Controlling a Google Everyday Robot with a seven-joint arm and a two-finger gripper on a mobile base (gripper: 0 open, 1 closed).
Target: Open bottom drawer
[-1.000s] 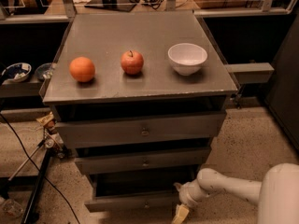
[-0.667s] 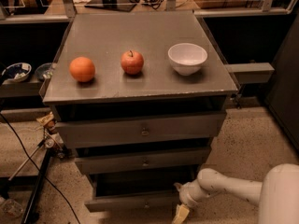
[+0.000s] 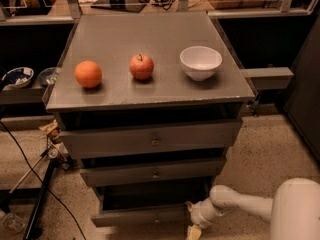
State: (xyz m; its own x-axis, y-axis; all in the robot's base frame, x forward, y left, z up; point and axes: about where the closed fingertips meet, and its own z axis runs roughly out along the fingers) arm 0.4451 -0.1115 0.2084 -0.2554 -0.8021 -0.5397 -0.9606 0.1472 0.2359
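Nearest you, at the lower right, the white arm [image 3: 240, 206] reaches in low over the speckled floor [image 3: 270, 149]. Its pincer [image 3: 194, 230] sits at the bottom edge of the view, right up against the right end of the bottom drawer [image 3: 135, 215]. The pincer is open and has hold of nothing.

The bottom drawer is the lowest and slimmest grey front on the cabinet [image 3: 150, 91]. It stands forward of the front above it, with a dark gap over its top edge, so it looks partly drawn out. Its knob is too small to make out.

Above and further back is the middle drawer [image 3: 150, 173], then the tallest top drawer [image 3: 150, 140]. Both have a small central knob and seem partly open.

On the cabinet's flat top, left to right and well apart, sit an orange [image 3: 88, 74], an apple [image 3: 141, 66] and a white bowl [image 3: 200, 62]. Behind the cabinet runs a bench [image 3: 75, 4] with cables on it.

The step in hand looks like lining up for the pull, with the drawer part way out and more travel to go. Your next move likely calls for a straight, level draw toward you along the drawer's slide. Because the pincer is at the drawer's end and not its centre, watch that the drawer does not skew and bind.
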